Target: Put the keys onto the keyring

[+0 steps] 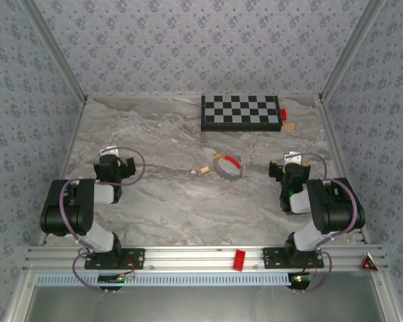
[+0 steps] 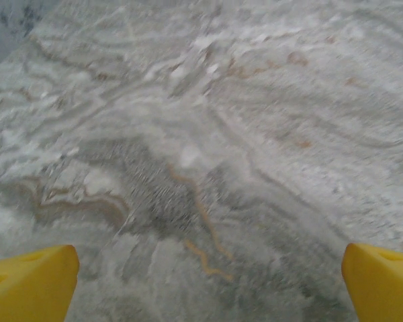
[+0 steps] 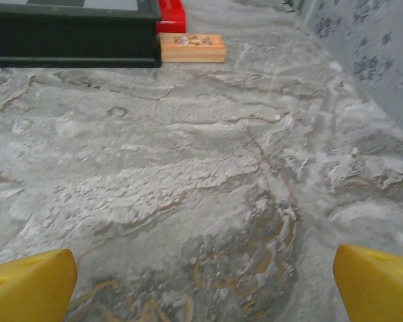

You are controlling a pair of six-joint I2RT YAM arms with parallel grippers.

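The keyring, a thin grey ring with a red arc, lies flat on the marble table near its middle. One small tan key rests just left of the ring, touching or nearly touching it. A small wooden block lies by the checkerboard's right end, next to a small red block. My left gripper is open over bare marble, well left of the ring. My right gripper is open too, right of the ring, with nothing between its yellow fingertips.
A black-and-white checkerboard lies at the back of the table. Patterned walls enclose the left, right and back. A tiny white scrap sits left of the key. A red piece sits on the front rail.
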